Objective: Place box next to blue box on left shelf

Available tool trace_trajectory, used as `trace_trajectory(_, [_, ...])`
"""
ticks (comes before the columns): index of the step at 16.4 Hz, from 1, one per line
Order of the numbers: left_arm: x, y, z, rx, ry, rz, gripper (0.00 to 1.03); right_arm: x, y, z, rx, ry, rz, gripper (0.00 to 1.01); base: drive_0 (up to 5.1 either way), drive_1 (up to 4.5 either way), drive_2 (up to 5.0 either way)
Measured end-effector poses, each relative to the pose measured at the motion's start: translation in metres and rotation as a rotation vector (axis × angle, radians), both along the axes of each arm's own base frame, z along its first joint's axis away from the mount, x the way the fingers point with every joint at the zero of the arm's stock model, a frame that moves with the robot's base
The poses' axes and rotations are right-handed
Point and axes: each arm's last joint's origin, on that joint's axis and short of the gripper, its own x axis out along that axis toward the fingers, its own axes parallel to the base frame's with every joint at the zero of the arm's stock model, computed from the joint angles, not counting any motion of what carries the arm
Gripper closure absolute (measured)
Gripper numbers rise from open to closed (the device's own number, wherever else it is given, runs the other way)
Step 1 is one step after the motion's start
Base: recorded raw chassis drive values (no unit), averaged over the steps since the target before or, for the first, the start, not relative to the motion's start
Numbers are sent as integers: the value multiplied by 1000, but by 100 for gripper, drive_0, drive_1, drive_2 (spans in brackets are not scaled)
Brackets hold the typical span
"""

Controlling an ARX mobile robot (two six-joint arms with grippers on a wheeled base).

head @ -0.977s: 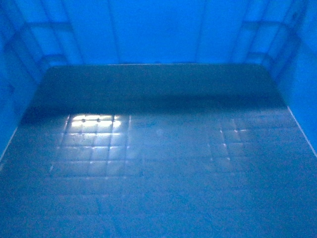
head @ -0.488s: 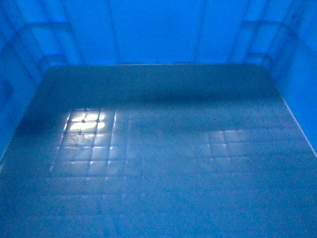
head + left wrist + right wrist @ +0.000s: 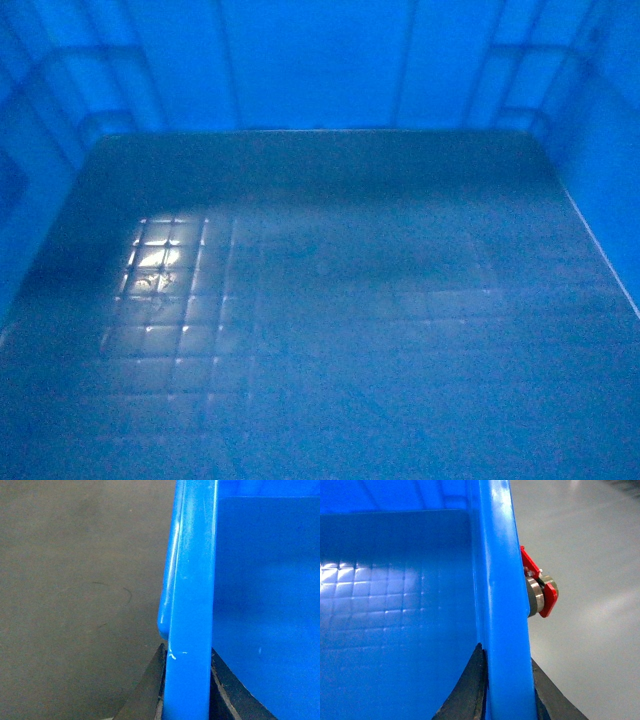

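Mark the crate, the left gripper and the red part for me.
crate (image 3: 320,300), head view, grid floor.
left gripper (image 3: 187,690), left wrist view, straddling the crate's rim.
red part (image 3: 547,597), right wrist view, its outer plate.

The box (image 3: 320,300) fills the whole head view, its far wall along the top of the frame. In the left wrist view its rim (image 3: 192,605) runs up the centre, with the left pincer (image 3: 186,690) straddling it at the bottom edge and floor (image 3: 75,605) on the left. In the right wrist view the right pincer (image 3: 507,690) straddles the rim at the bottom centre, with a wheel (image 3: 540,592) just right of the rim.
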Motion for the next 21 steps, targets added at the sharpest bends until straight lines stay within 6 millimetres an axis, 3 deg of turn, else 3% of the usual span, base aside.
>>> trace_trajectory(21, [0,0,0,0,-1,0,89,0,0,0,0,1,0,90,-151,-151,-151])
